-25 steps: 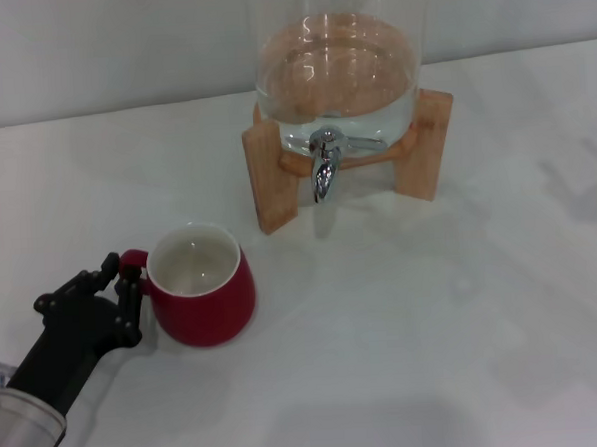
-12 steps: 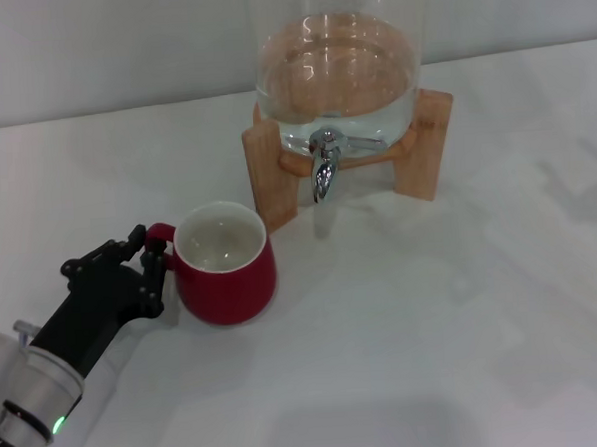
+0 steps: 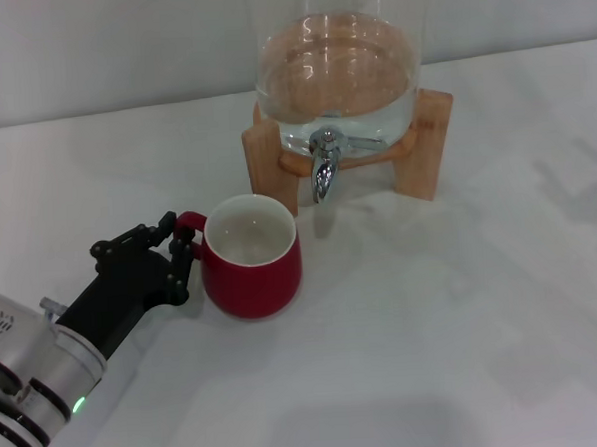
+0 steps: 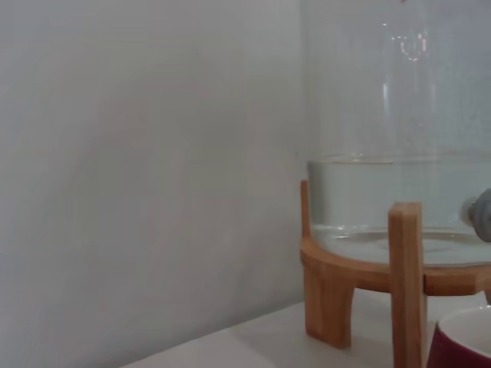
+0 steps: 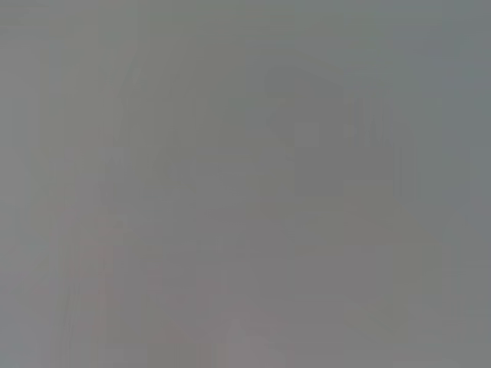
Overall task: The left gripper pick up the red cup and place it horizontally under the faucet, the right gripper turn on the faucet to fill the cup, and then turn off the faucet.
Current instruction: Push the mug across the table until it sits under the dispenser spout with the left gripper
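The red cup (image 3: pixel 250 258) stands upright in the head view, left of and in front of the faucet (image 3: pixel 324 167). Its off-white inside looks empty. My left gripper (image 3: pixel 181 250) is shut on the cup's small red handle, reaching in from the lower left. The chrome faucet hangs from the clear glass dispenser (image 3: pixel 335 66) on its wooden stand (image 3: pixel 271 175), spout pointing down. The cup's rim (image 4: pixel 464 337) shows in a corner of the left wrist view, beside the stand (image 4: pixel 405 284). The right gripper is out of view.
The white table (image 3: pixel 464 315) stretches to the right and front of the dispenser. A pale wall (image 3: pixel 99 44) runs behind it. The right wrist view shows only blank grey.
My left gripper has carried the red cup right and away from me, from the lower left toward the faucet. The dispenser has not moved.
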